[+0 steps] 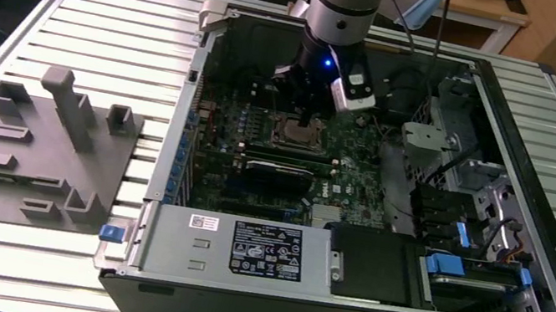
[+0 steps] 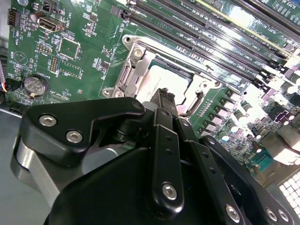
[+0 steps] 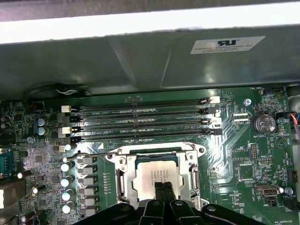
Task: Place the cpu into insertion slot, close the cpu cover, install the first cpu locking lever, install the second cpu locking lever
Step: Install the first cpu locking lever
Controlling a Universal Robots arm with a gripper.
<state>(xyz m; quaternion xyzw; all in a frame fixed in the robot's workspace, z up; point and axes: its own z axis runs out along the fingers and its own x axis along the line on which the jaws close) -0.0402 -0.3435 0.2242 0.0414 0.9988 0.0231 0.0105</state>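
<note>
open computer case on a slatted table, grey parts tray well off to the exterior view's left. arm reaching straight down into the case over the green board.

gripper hanging right above the slot, tips pointing down at it. in both wrist views fingers pressed together, no gap to speak of, nothing held between them.

cpu already seated flat in the slot, directly under the fingertips and reaching a little ahead of them toward the long black memory slots. square part, so no long axis to line up with.

cover looks lowered, framing the cpu on all sides; judged closed, not certain. in the second wrist view gripper tip over the near edge of the cpu, touching or just above, can't tell which. thin wire levers beside the slot; latched or not, can't tell.
</note>
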